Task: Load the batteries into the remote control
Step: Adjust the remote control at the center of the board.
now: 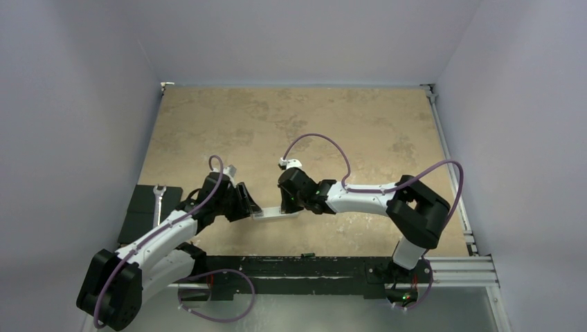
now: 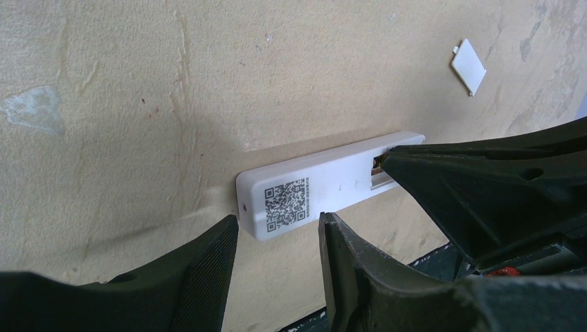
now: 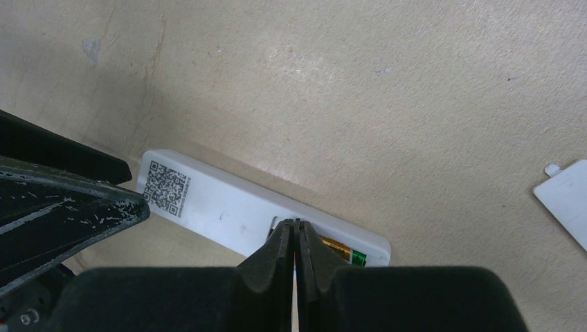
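Right wrist view: slim white rectangular remote control (image 3: 228, 211) lies back-up at lower centre on the tan table (image 3: 346, 83), 1 gold-green battery (image 3: 342, 250) in its open bay. Right gripper (image 3: 295, 232) is pinched tight there. Left gripper (image 2: 277, 218) sits half-spread astride the QR end, grip unclear.

Light: soft, diffuse — overhead view dimmer | Shadows: faint | Focus: wrist views sharp

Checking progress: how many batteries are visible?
2: one battery lies in the remote control's open compartment; a likely second battery sits on the black rail at the near edge. The right end effector may hide more.
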Motion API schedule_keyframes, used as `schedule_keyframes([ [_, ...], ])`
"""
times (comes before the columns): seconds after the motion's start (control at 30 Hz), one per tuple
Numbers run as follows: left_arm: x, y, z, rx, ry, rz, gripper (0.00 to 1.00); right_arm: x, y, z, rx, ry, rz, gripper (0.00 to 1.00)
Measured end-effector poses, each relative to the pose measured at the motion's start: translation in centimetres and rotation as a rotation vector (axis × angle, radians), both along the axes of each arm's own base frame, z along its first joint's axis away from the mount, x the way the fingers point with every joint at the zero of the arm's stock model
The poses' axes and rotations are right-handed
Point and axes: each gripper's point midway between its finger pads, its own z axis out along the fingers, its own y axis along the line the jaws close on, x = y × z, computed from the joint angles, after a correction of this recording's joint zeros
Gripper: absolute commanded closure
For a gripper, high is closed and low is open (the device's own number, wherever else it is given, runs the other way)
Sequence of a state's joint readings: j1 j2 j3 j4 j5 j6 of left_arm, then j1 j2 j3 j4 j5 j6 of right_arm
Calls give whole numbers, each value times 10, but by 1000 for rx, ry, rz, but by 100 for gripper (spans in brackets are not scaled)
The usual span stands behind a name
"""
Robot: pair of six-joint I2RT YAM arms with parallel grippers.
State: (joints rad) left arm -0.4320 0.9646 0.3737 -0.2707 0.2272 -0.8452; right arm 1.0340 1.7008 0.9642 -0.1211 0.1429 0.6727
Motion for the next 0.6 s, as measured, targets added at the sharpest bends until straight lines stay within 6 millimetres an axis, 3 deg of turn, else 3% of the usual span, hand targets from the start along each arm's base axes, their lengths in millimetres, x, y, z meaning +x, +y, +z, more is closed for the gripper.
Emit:
schedule_keyframes([
  [0.23,1,0,1,-1,-2,0,54,-3,-1,5,1,0,4,87],
  [0.5,9,-1,8,12,-27,-7,55,-8,5,44,86,-46,23,88],
  [0.6,14,-2,10,21,-29,-11,57,-11,4,49,98,-53,28,94],
])
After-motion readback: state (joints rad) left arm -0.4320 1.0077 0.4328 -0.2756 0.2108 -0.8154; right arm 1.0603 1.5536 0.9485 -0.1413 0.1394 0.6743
